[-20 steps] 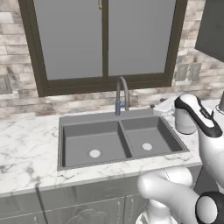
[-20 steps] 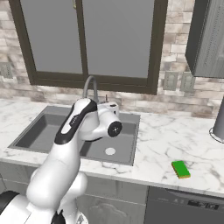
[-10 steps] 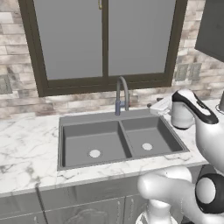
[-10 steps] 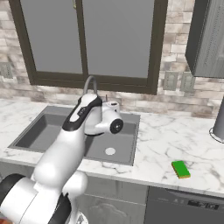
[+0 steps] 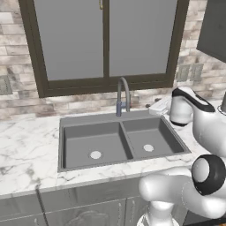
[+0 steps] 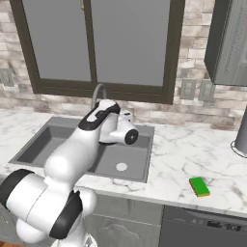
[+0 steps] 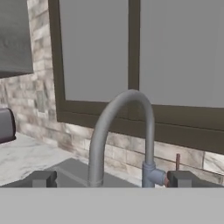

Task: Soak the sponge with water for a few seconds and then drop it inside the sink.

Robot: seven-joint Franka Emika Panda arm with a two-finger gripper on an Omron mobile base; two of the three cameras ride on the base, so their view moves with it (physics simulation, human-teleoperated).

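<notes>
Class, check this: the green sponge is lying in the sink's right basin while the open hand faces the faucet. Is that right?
Not quite. The sponge lies on the marble counter to the right of the sink, as the right base view shows. The open hand does face the faucet.

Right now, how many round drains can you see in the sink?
2: one drain in the left basin, one drain in the right basin of the sink. None looks hidden.

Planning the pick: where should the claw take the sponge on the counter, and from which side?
Probably from straight above. The sponge lies flat on the marble counter right of the sink, green face up, nothing beside it. Close across its two long edges, the narrower span; the open claw looks wide enough.
</notes>
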